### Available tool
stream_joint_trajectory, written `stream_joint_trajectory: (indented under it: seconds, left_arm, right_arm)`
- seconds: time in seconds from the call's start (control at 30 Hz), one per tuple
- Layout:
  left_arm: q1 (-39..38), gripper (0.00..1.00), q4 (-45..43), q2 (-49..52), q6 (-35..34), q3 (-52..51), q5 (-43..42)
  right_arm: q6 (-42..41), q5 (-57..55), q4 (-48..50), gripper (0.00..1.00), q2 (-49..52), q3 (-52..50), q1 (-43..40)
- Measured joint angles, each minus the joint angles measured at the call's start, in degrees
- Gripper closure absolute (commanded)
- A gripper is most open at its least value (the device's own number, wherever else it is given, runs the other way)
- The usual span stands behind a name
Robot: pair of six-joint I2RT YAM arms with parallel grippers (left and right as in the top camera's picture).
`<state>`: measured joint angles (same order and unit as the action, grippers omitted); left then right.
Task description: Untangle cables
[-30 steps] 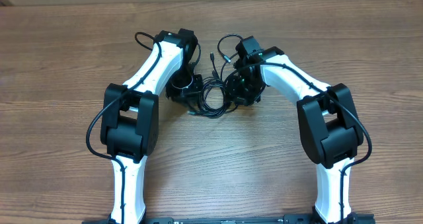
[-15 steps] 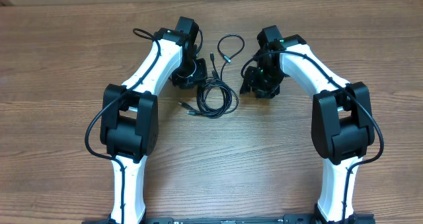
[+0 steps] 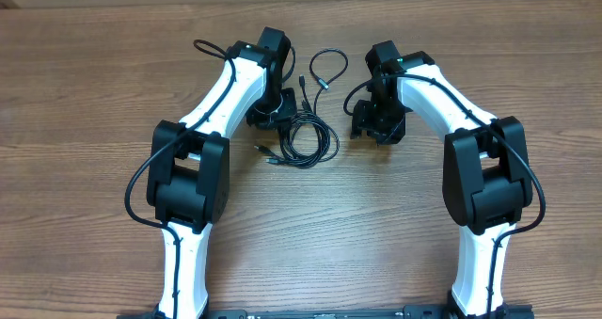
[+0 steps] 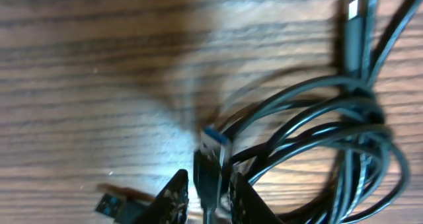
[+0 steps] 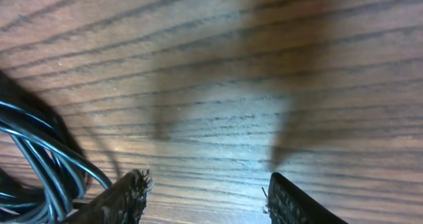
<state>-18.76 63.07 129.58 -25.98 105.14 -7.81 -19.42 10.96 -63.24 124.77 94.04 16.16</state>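
Both the left arm (image 3: pixel 216 95) and the right arm (image 3: pixel 433 93) have glossy white rounded link shells joined by bulky matte black joint housings (image 3: pixel 188 173). A thick black wire (image 3: pixel 131 187) loops outside each elbow, and the right gripper (image 5: pixel 205 197) ends in black fingertips (image 5: pixel 122 197) (rough and frayed-looking at the edges).

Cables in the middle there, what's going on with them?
Two robot arms are working on a bunched coil of cables on the table. The left hand pinches one blue-tipped plug at the edge of the coil. The right hand is open and empty over bare wood beside the coil, touching nothing. The cables are not yet untangled.
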Motion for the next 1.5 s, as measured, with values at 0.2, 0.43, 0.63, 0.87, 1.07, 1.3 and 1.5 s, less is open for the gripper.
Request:
stream_joint_trajectory:
  seconds: [0.2,0.43,0.63,0.87,1.07,1.3,1.5]
  left_arm:
    - [0.0,0.77,4.9,0.0,0.4,0.0,2.7]
    - [0.0,0.82,3.0,0.0,0.6,-1.3,5.2]
    - [1.0,0.73,2.3,0.0,0.6,-1.8,3.1]
    - [4.2,0.55,2.0,0.0,0.8,-1.7,-2.7]
    - [3.1,0.54,-0.9,0.0,0.5,-1.7,-2.7]
    - [1.9,0.63,-1.6,0.0,-0.7,-2.0,-0.8]
    - [1.9,0.65,-2.4,-0.5,-0.9,-6.4,1.1]
  right_arm:
    - [0.0,-0.1,-0.9,0.41,0.0,0.0,0.0]
    - [0.0,-0.1,-0.9,0.41,0.0,0.0,0.0]
    - [0.0,-0.3,-0.9,0.4,0.0,0.0,0.0]
    - [0.0,-0.5,-0.9,0.4,0.0,0.0,0.0]
    - [0.0,-0.5,-0.9,0.4,0.0,0.0,0.0]
    - [0.0,-0.5,-0.9,0.39,0.0,0.0,0.0]
    - [0.0,-0.5,-0.9,0.39,0.0,0.0,0.1]
